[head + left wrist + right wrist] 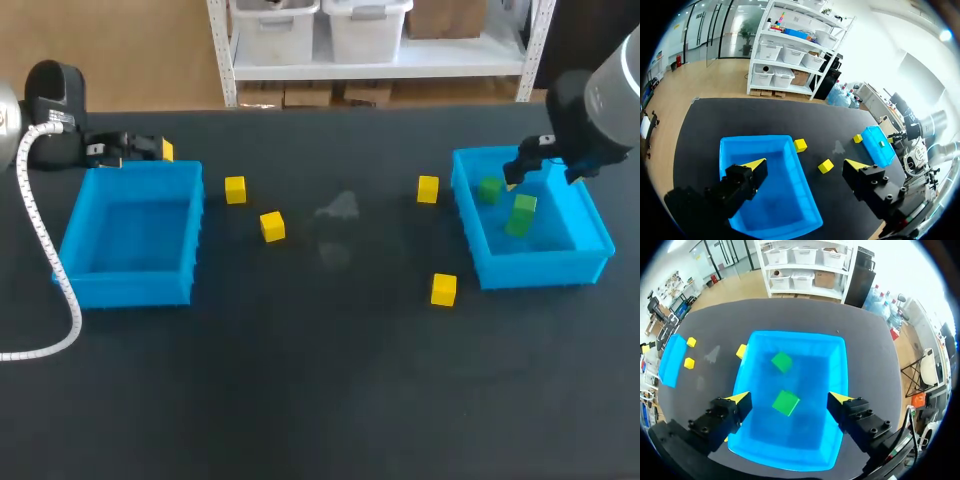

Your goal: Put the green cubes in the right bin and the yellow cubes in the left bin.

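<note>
Three green cubes point(489, 189) point(520, 213) lie in the right blue bin point(540, 268). My right gripper point(530, 160) hangs open over that bin's far side. In the right wrist view its gripper point(790, 398) is spread wide above one green cube point(786, 402), with another green cube point(782, 361) further ahead. Several yellow cubes point(235, 189) point(272, 226) point(428, 189) point(444, 289) rest on the table between the bins. The left blue bin point(130, 285) holds nothing. My left gripper point(130, 148) stands open behind its far edge, and in its own view the gripper point(806, 164) holds nothing.
The black table point(320, 380) has open room in front of both bins. One yellow cube sits just outside the right bin's left wall, another near its front left corner. A white cable point(45, 250) runs along the left bin's left side.
</note>
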